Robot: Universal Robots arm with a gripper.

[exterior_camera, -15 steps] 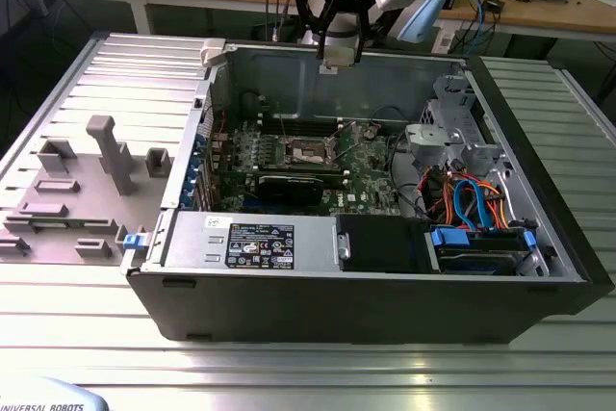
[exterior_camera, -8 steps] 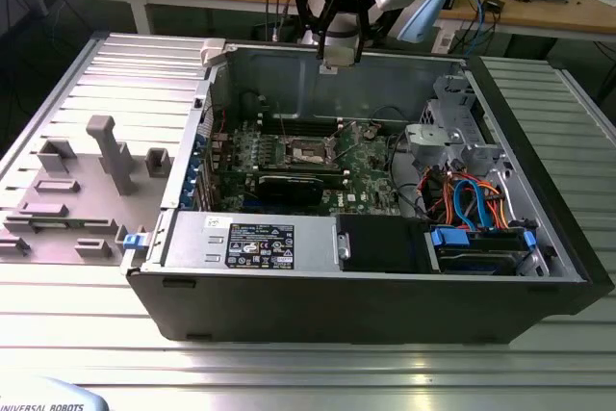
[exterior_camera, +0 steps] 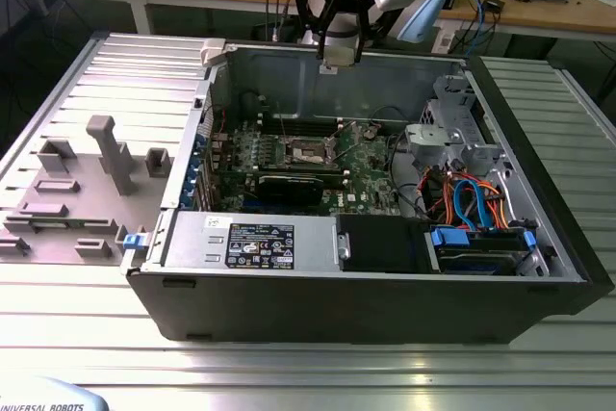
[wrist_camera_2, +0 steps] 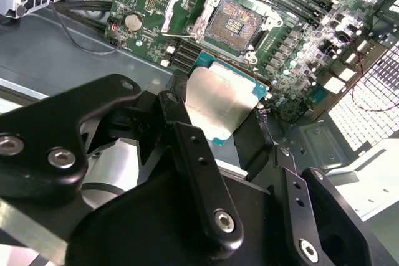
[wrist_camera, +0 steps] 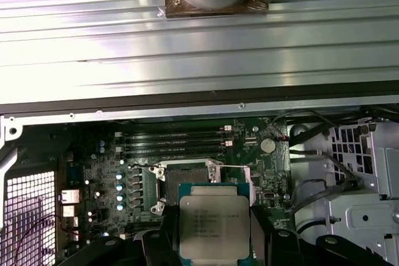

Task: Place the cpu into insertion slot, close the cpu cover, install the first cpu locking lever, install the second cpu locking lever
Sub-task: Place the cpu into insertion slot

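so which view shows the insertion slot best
The second wrist view: the insertion slot lies fully exposed and close. In the first wrist view the cpu covers part; the exterior view has it far off.

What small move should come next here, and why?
Probably lower the cpu toward the insertion slot. The end effector grips it by two edges above the motherboard, and the slot's contact field lies uncovered.
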